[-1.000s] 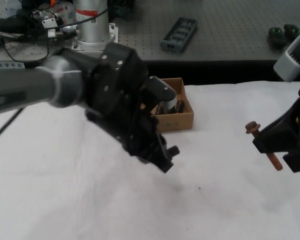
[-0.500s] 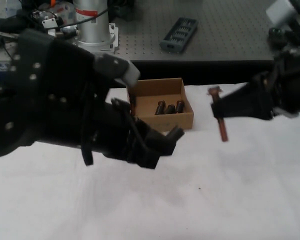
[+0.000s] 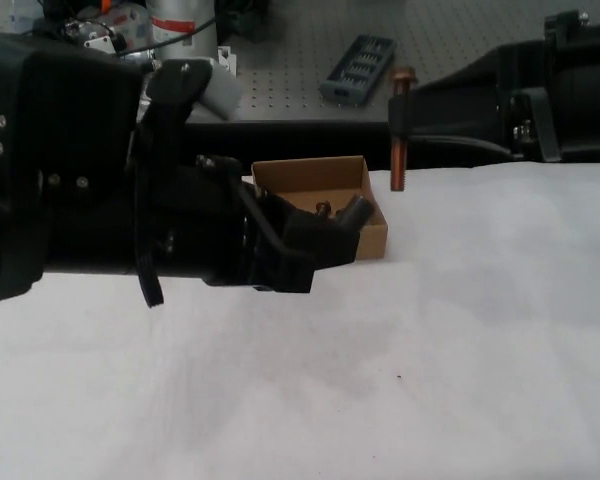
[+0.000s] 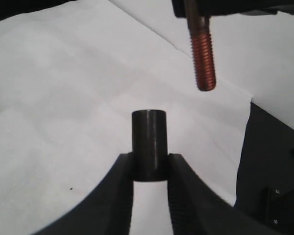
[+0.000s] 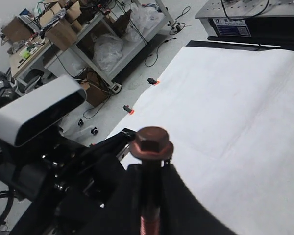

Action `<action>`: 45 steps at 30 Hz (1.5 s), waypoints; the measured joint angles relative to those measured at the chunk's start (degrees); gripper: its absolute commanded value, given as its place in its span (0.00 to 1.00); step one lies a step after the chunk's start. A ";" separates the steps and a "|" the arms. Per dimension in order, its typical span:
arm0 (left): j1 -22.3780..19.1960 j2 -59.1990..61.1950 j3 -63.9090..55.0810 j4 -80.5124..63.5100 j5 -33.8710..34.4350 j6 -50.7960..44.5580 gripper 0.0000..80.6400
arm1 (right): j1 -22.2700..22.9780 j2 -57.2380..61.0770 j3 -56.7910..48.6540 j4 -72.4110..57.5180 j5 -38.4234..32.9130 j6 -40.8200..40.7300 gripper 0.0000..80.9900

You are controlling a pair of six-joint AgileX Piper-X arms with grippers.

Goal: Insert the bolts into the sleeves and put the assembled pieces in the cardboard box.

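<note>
Now, a black cylindrical sleeve is seen clamped upright between the two fingers of the left gripper. The jaws are closed in on its lower half, and its open top is left standing clear above the fingertips. A copper-coloured flange bolt is hung above and beyond those fingertips, threaded end down. It is kept apart from the sleeve and set off to one side of its mouth. The bolt is pinched on its shank, just under the hexagonal head, between the fingers of the right gripper, which are drawn in narrowly around it. In the high view a cardboard box is found just behind the left fingertips, with dark pieces lying inside. A white cloth is spread beneath it all.
</note>
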 measured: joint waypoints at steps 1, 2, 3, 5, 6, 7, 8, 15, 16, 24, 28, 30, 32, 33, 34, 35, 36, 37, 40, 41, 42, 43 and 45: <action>0.00 -0.25 0.00 0.00 0.00 0.00 0.01 | 0.00 0.02 0.00 -0.10 0.00 0.46 0.03; 0.00 -0.25 0.00 0.00 0.00 0.00 0.01 | 0.00 0.09 0.00 -0.63 0.00 0.60 0.03; 0.00 -0.54 0.00 0.00 0.00 -0.13 0.01 | 0.00 0.29 0.00 -1.12 0.00 0.97 0.03; 0.00 -1.16 0.00 0.00 0.00 -0.60 0.01 | 0.00 0.68 0.00 -2.22 -0.32 1.56 0.03; 0.00 -1.42 0.00 0.00 0.10 -0.87 0.01 | 0.00 0.85 0.00 -2.58 -0.40 1.97 0.03; 0.00 -1.76 0.00 0.00 0.24 -0.93 0.01 | 0.00 1.02 0.00 -2.97 -0.36 2.47 0.03; 0.00 -2.12 0.00 0.00 0.45 -0.91 0.01 | 0.00 1.03 0.00 -2.98 -0.36 2.89 0.03; 0.00 -3.64 0.00 0.00 1.10 -1.47 0.01 | 0.00 1.28 0.00 -3.77 -0.43 4.00 0.03; 0.00 -3.64 0.00 0.00 1.10 -1.53 0.01 | 0.00 1.28 0.00 -3.74 -0.43 4.18 0.03; 0.00 -3.64 0.06 -0.17 1.32 -1.71 0.01 | 1.06 1.28 0.00 -6.91 -2.04 7.56 0.03; 0.00 -3.64 0.06 -2.43 1.41 -1.81 0.01 | 1.92 1.28 0.00 -7.36 -1.71 7.60 0.03; 0.00 -3.64 0.06 -3.59 1.41 -2.03 0.01 | 2.12 1.28 0.00 -7.53 -1.47 7.60 0.03; 0.00 -3.64 0.18 -4.38 1.41 -2.83 0.01 | 2.41 1.28 0.00 -7.52 -1.13 7.48 0.03; 0.00 -3.64 0.14 -4.36 1.55 -3.18 0.01 | 2.40 1.28 0.00 -7.52 -1.00 7.48 0.03; 0.00 -3.64 0.14 -4.36 1.55 -3.45 0.01 | 2.40 1.28 0.00 -7.52 -0.88 7.48 0.03; 0.00 -3.64 0.14 -4.36 1.55 -3.46 0.01 | 2.40 1.28 0.00 -7.52 -0.86 7.48 0.03; 0.00 -3.64 0.14 -4.36 1.55 -3.62 0.01 | 2.45 1.28 0.00 -7.52 -0.87 7.48 0.03; 0.00 -3.64 0.14 -4.36 1.55 -3.79 0.01 | 2.45 1.28 0.00 -7.52 -0.87 7.48 0.03; 0.00 -3.64 0.14 -4.83 0.88 -3.84 0.01 | 2.54 1.28 0.00 -7.79 -0.52 7.48 0.03; 0.00 -3.64 0.14 -5.02 0.38 -3.84 0.01 | 2.54 1.28 0.00 -7.79 -0.49 7.48 0.03; 0.00 -3.64 0.14 -5.20 -0.39 -3.84 0.01 | 2.54 1.28 0.00 -7.88 -0.37 7.48 0.03; 0.00 -3.64 0.14 -5.62 -0.79 -3.84 0.01 | 2.54 1.28 0.00 -7.99 -0.25 7.48 0.03; 0.00 -3.64 0.14 -6.08 -1.60 -3.84 0.01 | 2.54 1.28 0.00 -8.27 -0.01 7.48 0.03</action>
